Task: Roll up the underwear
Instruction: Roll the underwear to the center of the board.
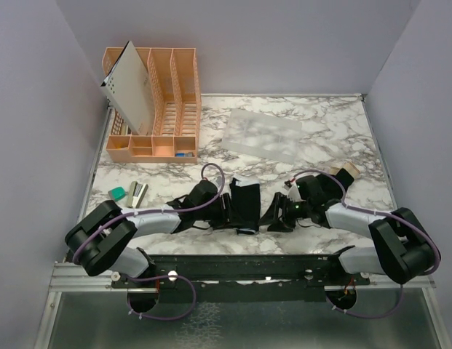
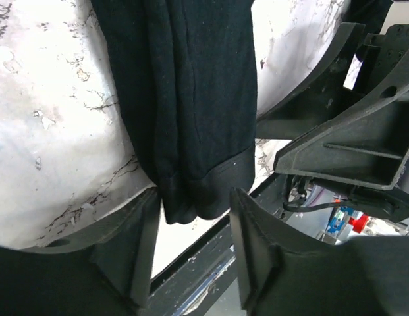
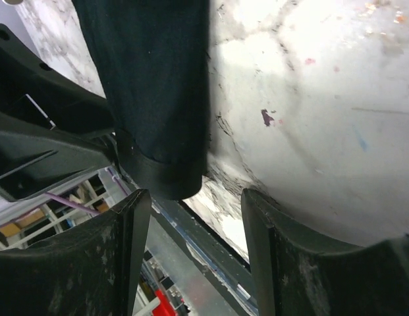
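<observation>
Marble-patterned table (image 1: 327,138) carries the soft black fabric underwear (image 1: 247,206), a folded strip at centre by the near edge. Your left jaws and right jaws both stand open at its near hem. It is probably light and limp, so pinch that doubled hem.

underwear (image 1: 247,206): black | table (image 1: 342,138): white-grey marble | organizer (image 1: 171,109): orange

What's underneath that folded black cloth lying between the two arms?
The black cloth lies on the marble table, which shows around its edges. Anything else beneath is hidden by the fabric.
</observation>
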You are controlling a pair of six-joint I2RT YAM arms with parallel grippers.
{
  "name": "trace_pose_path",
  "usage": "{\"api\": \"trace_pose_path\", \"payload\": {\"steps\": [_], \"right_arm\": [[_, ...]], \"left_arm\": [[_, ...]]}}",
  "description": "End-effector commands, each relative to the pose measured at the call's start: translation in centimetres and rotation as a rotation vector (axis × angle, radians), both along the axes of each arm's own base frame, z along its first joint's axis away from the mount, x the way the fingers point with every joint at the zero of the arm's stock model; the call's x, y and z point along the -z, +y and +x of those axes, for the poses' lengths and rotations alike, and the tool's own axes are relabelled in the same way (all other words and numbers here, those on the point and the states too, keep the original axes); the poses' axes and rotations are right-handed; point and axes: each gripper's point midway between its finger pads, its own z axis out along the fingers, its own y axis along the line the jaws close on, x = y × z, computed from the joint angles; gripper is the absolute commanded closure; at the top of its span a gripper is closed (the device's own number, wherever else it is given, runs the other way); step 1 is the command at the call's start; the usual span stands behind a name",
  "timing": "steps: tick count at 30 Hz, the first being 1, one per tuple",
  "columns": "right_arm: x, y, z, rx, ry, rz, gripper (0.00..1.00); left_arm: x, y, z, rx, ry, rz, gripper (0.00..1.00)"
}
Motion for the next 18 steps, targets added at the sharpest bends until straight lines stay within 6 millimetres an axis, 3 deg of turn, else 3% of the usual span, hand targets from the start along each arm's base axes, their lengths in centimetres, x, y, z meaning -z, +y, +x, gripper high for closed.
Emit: {"api": "trace_pose_path", "payload": {"steps": [1, 7, 11, 18], "right_arm": [[0.3, 1.0, -0.1, -0.013, 0.02, 0.033, 0.39], [1.2, 1.6, -0.4, 0.018, 0.065, 0.048, 0.35], [1.8, 1.9, -0.8, 0.016, 0.086, 0.044, 0.35], [3.3, 1.8, -1.6, 0.025, 0.123, -0.002, 0.39]], "left_arm": [[0.1, -0.9, 0.3, 0.024, -0.018, -0.01, 0.56], [0.5, -0.7, -0.2, 0.037, -0.012, -0.005, 0.81], [0.9, -0.8, -0.4, 0.044, -0.003, 0.001, 0.89], [1.3, -0.8, -0.5, 0.041, 0.003, 0.007, 0.9]]}}
